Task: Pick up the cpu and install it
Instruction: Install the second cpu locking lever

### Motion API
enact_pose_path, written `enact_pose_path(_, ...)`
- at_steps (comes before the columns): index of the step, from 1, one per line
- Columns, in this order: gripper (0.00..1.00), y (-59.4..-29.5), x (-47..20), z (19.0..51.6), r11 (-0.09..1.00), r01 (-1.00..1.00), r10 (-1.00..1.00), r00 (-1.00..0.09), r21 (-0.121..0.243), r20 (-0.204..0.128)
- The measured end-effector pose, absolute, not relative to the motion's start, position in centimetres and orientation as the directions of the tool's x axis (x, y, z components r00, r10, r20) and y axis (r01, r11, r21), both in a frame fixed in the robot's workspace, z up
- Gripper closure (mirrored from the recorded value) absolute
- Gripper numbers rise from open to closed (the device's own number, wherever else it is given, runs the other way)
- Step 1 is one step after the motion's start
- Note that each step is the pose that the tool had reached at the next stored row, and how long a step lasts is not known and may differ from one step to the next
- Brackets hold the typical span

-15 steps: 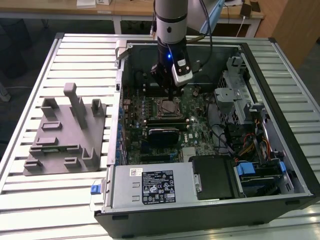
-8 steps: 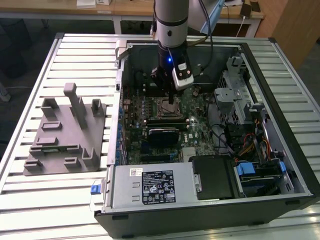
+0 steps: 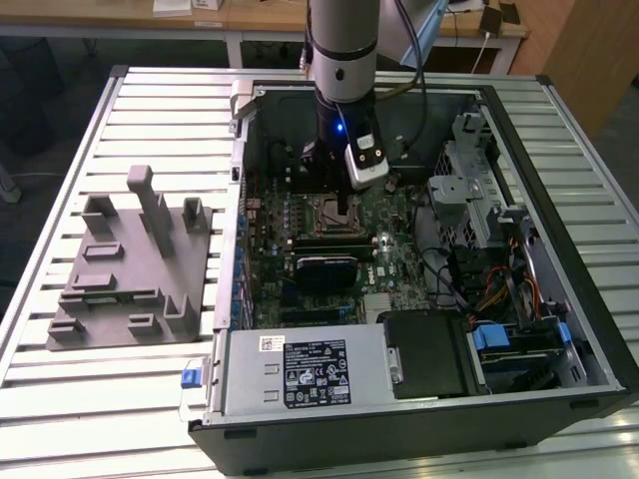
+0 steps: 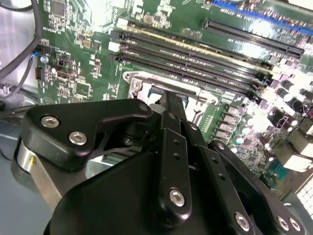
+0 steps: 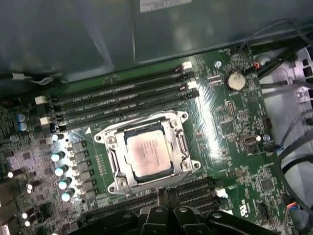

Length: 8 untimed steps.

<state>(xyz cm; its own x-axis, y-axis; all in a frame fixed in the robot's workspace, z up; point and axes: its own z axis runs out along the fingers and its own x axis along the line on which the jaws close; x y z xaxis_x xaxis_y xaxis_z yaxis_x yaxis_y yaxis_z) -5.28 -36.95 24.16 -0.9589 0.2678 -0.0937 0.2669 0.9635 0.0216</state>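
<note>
One open black desktop computer case [image 3: 419, 419] lies on its side on a slatted metal table [image 3: 60, 399], exposing one green motherboard [image 5: 234, 132]. One grey plastic fixture block [image 3: 130, 264] sits beside it. One black gripper [image 3: 344, 210] hangs just above one metal-framed socket [image 5: 115, 183], where the silver square cpu [image 5: 149, 154] lies seated. Whether its jaws are apart, I cannot tell.
</note>
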Motion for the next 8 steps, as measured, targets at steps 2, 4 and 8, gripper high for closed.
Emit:
enact_pose_path(2, 0.89, -37.22, -5.3, 24.11, 0.963, 0.267, 0.268, -0.959, 0.022, -0.094)
enact_pose_path(4, 0.89, -37.41, -5.35, 24.03, 0.963, 0.267, 0.268, -0.959, 0.022, -0.094)
enact_pose_path(8, 0.89, -37.55, -5.44, 23.79, 0.963, 0.267, 0.268, -0.959, 0.022, -0.094)
